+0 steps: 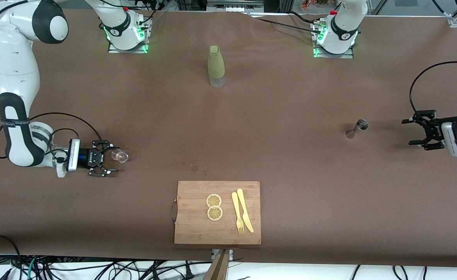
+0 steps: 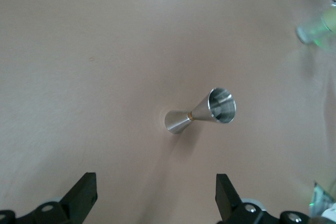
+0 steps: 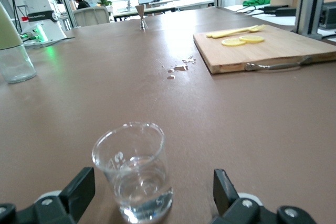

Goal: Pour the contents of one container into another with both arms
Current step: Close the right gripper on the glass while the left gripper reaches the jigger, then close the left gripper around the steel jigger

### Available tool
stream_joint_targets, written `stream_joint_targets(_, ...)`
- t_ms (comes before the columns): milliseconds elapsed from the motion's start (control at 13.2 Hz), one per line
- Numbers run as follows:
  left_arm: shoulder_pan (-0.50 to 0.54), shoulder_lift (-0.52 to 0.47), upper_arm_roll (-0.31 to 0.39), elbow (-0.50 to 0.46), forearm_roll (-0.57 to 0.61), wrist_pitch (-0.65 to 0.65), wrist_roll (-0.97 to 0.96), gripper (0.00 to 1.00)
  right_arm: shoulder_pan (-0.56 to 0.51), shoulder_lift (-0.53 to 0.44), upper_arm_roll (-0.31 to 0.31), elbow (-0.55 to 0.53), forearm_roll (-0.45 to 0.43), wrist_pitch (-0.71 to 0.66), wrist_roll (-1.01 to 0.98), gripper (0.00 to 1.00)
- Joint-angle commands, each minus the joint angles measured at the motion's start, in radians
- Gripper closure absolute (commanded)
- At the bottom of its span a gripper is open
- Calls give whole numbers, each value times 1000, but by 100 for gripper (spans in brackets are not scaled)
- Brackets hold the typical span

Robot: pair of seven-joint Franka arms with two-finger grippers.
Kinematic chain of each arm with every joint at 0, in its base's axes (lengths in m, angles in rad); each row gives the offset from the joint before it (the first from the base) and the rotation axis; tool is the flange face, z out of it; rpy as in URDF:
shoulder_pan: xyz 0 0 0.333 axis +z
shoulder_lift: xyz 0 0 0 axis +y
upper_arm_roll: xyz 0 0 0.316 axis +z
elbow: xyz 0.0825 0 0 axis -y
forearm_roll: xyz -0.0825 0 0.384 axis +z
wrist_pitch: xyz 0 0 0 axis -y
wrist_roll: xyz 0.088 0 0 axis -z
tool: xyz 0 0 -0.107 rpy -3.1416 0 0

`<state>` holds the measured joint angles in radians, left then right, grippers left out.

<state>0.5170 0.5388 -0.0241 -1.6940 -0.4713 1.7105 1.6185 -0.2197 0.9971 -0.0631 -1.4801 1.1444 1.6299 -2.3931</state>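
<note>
Two small vessels sit well apart on my brown surface (image 1: pixel 275 116): the metal jigger (image 1: pixel 357 128) upright toward the left arm's end, the clear glass (image 1: pixel 119 156) toward the right arm's end. My left claw (image 1: pixel 418 133) hangs spread wide near the jigger, holding nothing. My right claw (image 1: pixel 110 160) gapes around the glass without gripping. I read no lettering clearly.

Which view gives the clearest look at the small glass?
The right wrist view: the glass fills the foreground, upright between the right gripper's open fingers. The front view shows it tiny; the left wrist view does not show it.
</note>
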Motion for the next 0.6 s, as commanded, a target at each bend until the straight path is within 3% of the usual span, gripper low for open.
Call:
stream_joint_targets(0,24,113,-3,81,-55,-29,185,0,-10,23,23,-3,23,-27,-46,0)
stream_joint_targets(227,26,268,-8,177,-174,-110,474,0,-10,41,25,-3,24,-44,-66,0)
stream_joint_targets(529,26,371,-8,168,-305,-218,716,0,-10,51,45,-3,54,-47,-72,0)
